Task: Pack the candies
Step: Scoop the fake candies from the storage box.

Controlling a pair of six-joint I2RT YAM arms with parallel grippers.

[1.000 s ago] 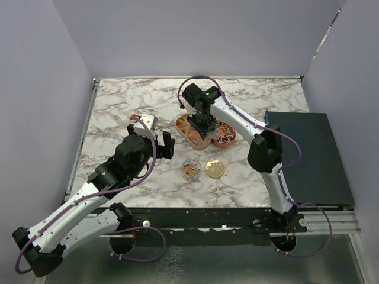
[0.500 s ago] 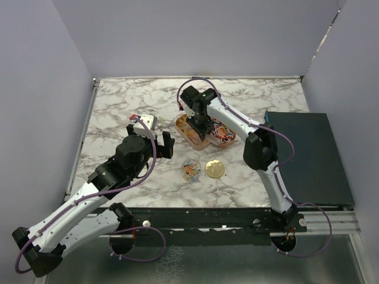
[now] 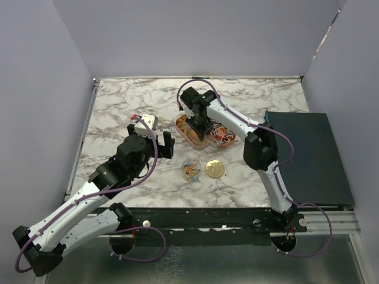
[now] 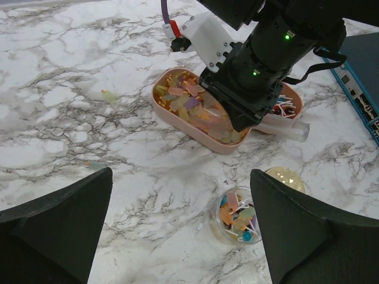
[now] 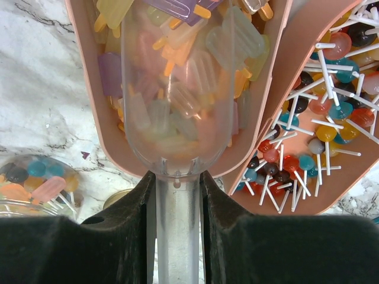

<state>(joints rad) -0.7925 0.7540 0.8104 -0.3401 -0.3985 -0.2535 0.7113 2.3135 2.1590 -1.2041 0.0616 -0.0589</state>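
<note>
- Right wrist view: looking at the right gripper (image 5: 176, 198) pinched tight on the handle of a clear scoop (image 5: 172, 106), no gap either side
- Got the scoop's bowl down in the popsicle tray (image 4: 180, 129), resting on the pile of pastel candies (image 5: 109, 74)
- Also seeing lollipop-type ones in the lollipop tray (image 5: 308, 198), pressed up against the first tray, plus a handful already in the little clear jar (image 4: 237, 219) on the marble table (image 3: 118, 100), with the gold lid (image 4: 285, 177) just beside it
- Left wrist view: catching the left gripper (image 4: 180, 177) spread wide, holding nothing, hanging over the table near the jar and apart from the trays
- Versus a second ago: finding the right gripper lowered a little over the popsicle tray; finding the left arm, jar and lid pretty much where they were
</note>
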